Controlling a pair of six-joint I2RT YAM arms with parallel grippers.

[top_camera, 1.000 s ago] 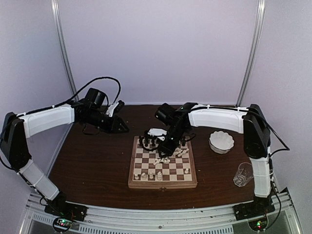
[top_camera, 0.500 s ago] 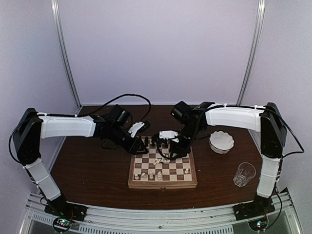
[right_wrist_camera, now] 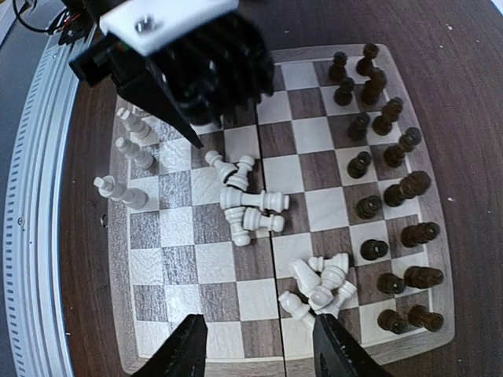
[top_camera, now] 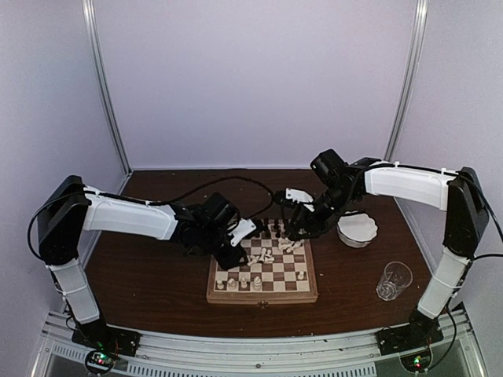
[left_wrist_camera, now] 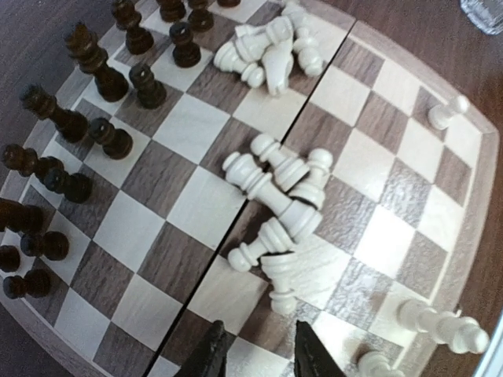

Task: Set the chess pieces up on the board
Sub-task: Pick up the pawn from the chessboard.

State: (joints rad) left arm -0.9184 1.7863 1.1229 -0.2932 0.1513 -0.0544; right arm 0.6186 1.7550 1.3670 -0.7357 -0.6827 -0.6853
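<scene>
1. The left end effector (left_wrist_camera: 255, 357) hovers over the board (left_wrist_camera: 369, 236), released and empty.
2. The right end effector (right_wrist_camera: 259, 349) is about half open and grasps nothing.
3. The board lies on the table (top_camera: 141, 267).
4. Dark chess pieces (right_wrist_camera: 360, 165) stand along the far rows.
5. White chess pieces (left_wrist_camera: 263, 184) lie toppled in two heaps mid-board.
6. A few white pieces stand near the near edge.

Soft, even light; wrist views bow at edges.

White bowl (top_camera: 357, 228), clear glass (top_camera: 394, 280), brown table (top_camera: 141, 267)
</scene>
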